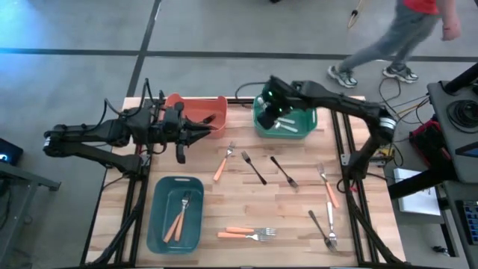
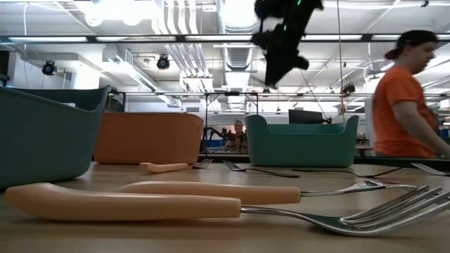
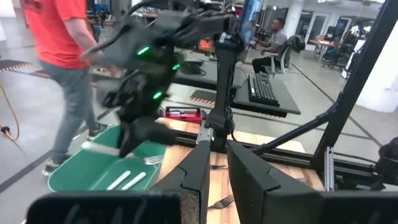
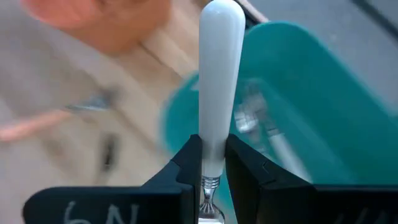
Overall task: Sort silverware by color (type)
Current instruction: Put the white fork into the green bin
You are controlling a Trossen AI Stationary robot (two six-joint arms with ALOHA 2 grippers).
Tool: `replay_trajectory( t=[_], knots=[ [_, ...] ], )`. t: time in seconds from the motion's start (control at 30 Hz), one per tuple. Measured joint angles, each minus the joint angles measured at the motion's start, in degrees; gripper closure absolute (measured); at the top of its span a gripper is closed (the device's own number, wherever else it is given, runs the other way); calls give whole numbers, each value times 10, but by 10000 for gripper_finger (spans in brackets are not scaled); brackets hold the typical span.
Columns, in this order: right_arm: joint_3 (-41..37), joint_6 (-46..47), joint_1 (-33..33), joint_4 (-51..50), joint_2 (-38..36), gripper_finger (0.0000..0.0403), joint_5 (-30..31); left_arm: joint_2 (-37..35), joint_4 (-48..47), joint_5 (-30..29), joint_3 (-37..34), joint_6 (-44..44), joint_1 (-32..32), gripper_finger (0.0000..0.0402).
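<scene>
My right gripper (image 1: pixel 278 104) hangs above the green bin (image 1: pixel 295 127) at the table's far side, shut on a white-handled fork (image 4: pixel 219 74). Two white-handled pieces (image 3: pixel 127 180) lie in that bin. My left gripper (image 1: pixel 213 128) points level toward the right, beside the orange bin (image 1: pixel 196 112), shut with nothing between its fingers (image 3: pixel 199 174). The teal bin (image 1: pixel 157 224) near the front holds two orange-handled forks (image 1: pixel 178 220). More silverware lies flat on the table: orange-handled (image 1: pixel 222 164), black (image 1: pixel 254 168) and silver (image 1: pixel 328 228). My right gripper pinches the fork between its two fingers at the lower end of the white handle (image 4: pixel 214 158), just above the metal neck (image 4: pixel 210 186). The fingers come from above, slanting down. The fork is lifted clear, over the green bin (image 4: pixel 298 81).
Another black fork (image 1: pixel 284 173), an orange-handled one (image 1: pixel 328 188) and an orange-handled pair (image 1: pixel 246 233) lie on the bare wood. A person (image 1: pixel 396 37) walks past beyond the table's far right corner. Arm frames stand at the table's left and right edges.
</scene>
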Motion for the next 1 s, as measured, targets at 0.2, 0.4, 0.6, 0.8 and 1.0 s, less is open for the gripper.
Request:
replay_trajectory(
  t=[0.2,0.4,0.6,0.8,1.0],
  knots=[
    [25,-230,-69,-56,74,360,-2,-16,0,-50,0,-2,1,362],
    [23,-413,-120,-77,111,360,-2,-17,3,-130,0,-12,1,362],
    [23,-531,-154,-46,138,360,-28,-13,10,-182,0,-14,1,362],
    [22,-549,-169,-37,168,360,-61,-13,23,-201,0,-18,2,362],
    [22,-548,-170,-18,203,356,-62,-11,27,-232,0,-20,2,362]
  ],
)
